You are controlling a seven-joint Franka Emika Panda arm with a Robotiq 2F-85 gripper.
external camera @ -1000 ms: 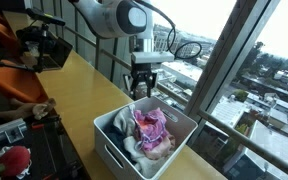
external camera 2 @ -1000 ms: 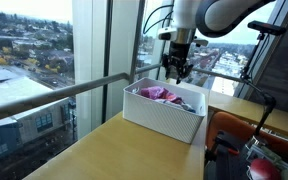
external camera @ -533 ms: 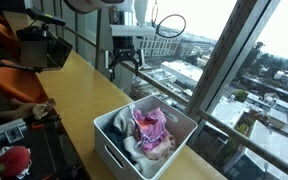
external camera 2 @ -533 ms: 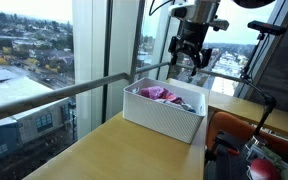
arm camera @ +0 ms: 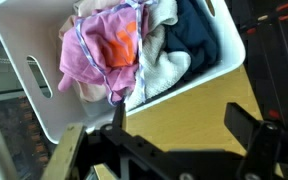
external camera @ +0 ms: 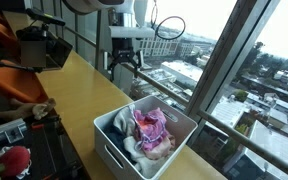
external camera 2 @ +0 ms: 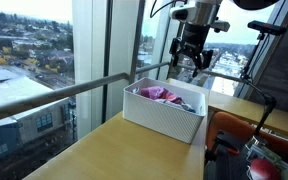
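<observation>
Your hand hangs above the wooden surface, up and off to one side of the white bin. Its fingers are spread wide with nothing between them. Looks to me like a between-grabs moment, since all the fabric sits in the bin. Going back in would mean swinging over the rim and dropping straight down onto the pile. The bin's rigid, rectangular plastic with slot handles. On top is a floppy pink-purple garment with an orange patch, a nubby cream cloth beside it, and a navy piece at the end. It's all soft and crumpled, so I'd pinch a raised fold.
</observation>
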